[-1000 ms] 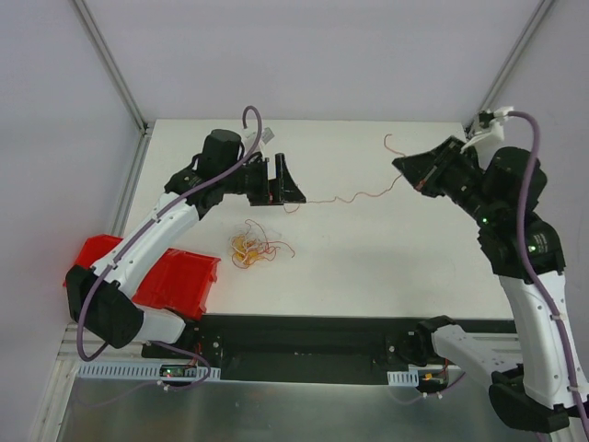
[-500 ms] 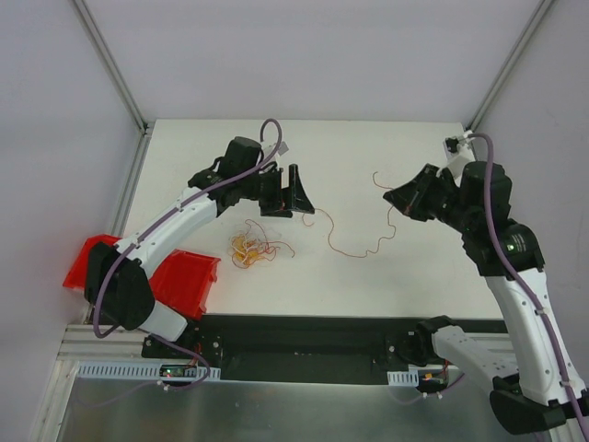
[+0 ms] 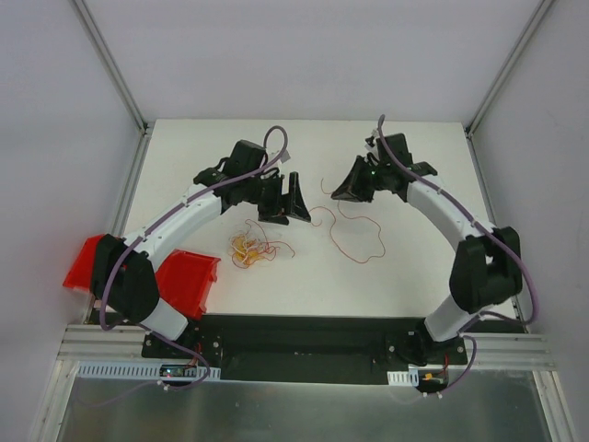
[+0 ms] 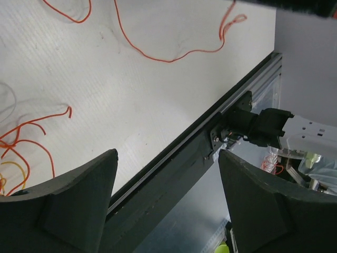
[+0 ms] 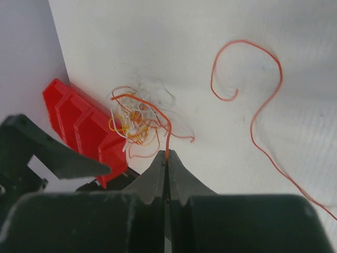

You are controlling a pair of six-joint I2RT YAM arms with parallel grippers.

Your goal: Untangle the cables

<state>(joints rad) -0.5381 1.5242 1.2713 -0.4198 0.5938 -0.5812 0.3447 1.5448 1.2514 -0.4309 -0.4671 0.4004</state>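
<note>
**A:** Right pincer?
**B:** I've got it closed tight on a red strand; its length loops over the tabletop.
**A:** And the left pincer?
**B:** I see it spread wide, gripping nothing. The cables lie tangled on the tabletop close by, near the red bin.

You have bright, even light from overhead. The white table is close to washed out, and the arms throw only pale, soft-edged shadows on it. In the top view the thin cables are barely resolved, and the frame posts lean outward toward the corners. In the left wrist view the left fingers are dark, soft masses near the lens, and the right side is dim. In the right wrist view the right fingers blur, while the red strand reads crisp against the white.
</note>
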